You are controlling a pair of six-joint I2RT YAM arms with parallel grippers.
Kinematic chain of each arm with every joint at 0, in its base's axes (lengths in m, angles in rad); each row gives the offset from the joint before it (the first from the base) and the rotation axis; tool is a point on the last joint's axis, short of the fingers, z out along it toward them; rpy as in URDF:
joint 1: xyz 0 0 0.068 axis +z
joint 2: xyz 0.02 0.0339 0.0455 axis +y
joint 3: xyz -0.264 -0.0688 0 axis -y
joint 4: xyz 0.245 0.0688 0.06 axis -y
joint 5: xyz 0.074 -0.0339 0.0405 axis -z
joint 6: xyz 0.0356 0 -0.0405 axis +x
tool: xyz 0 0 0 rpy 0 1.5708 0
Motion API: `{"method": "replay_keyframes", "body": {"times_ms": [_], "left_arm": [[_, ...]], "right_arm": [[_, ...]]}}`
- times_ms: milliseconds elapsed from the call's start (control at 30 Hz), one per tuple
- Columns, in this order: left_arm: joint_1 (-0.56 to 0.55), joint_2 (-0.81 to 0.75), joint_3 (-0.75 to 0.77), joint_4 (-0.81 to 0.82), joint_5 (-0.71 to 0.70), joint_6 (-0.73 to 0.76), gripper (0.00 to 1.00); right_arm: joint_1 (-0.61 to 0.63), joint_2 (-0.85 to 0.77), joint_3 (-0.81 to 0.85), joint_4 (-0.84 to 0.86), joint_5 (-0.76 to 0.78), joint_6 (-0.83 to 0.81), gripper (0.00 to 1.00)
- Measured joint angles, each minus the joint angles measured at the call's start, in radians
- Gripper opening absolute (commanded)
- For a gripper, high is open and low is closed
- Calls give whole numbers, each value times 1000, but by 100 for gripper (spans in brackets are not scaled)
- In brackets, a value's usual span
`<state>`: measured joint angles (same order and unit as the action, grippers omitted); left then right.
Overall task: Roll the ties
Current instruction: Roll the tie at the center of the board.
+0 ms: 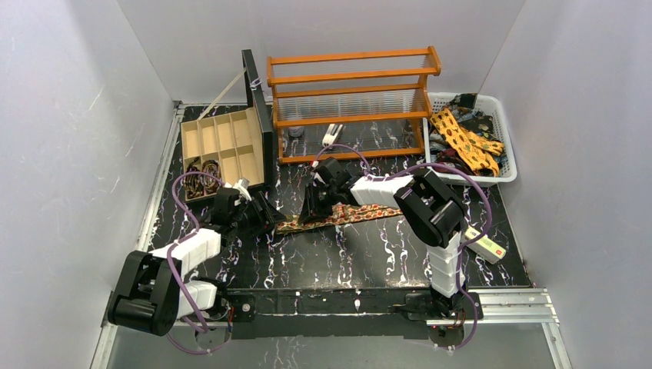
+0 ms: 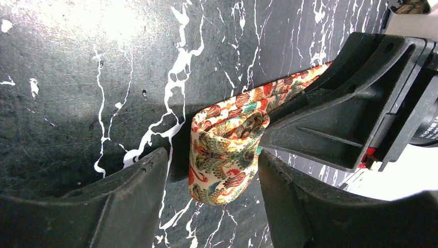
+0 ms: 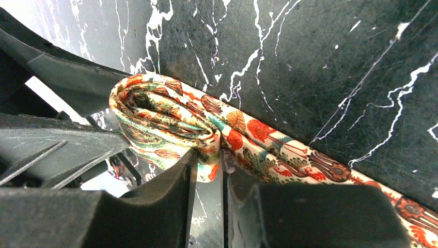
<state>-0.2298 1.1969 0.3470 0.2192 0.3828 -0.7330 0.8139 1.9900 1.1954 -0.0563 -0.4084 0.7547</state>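
A patterned tie [image 1: 346,215] lies flat across the middle of the black marbled tabletop [image 1: 346,261]. It runs from the right arm's side towards the left. Its left end is turned over into a small loose coil [image 2: 224,160] that stands on edge on the tabletop.

The left gripper [image 2: 212,155] sits low with its jaws spread, one on each side of the coil. The finger [image 2: 129,201] on the left of the left wrist view stands clear of the fabric, with a dark gap between them. The other finger is just beside the coil; I cannot tell if it touches.

The right gripper [image 3: 208,157] meets the tie right behind the coil. Its jaws are drawn nearly together and pinch the fabric's near edge at their tips. The flat strip trails away from there over the tabletop.

Behind the left arm an open wooden box [image 1: 231,131] with compartments holds two coiled ties [image 1: 201,178] in its two near-left cells, one in each. A wooden rack [image 1: 350,77] stands at the back. A white basket [image 1: 503,131] to its right holds loose ties [image 1: 461,142]. A small white-and-red carton [image 1: 486,246] lies near the right arm.
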Motion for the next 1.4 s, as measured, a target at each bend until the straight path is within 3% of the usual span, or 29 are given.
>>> {"method": "replay_keyframes", "body": {"times_ms": [433,800,1067,1267,1400], "left_arm": [[6,-21,-95,160,47,-17,59],[6,37,-113,247,92,-31,50],[6,105,-103,294,119,-36,27],[6,124,-103,296,108,-69,14],[6,122,-97,270,97,-105,12]], "right_arm": [[-16,16,9,-1,-50,2,32],[-22,29,25,-17,-70,6,33],[-27,46,42,-27,-100,12,33],[-27,51,60,-43,-119,-1,47],[-30,52,64,-29,-161,-39,58]]}}
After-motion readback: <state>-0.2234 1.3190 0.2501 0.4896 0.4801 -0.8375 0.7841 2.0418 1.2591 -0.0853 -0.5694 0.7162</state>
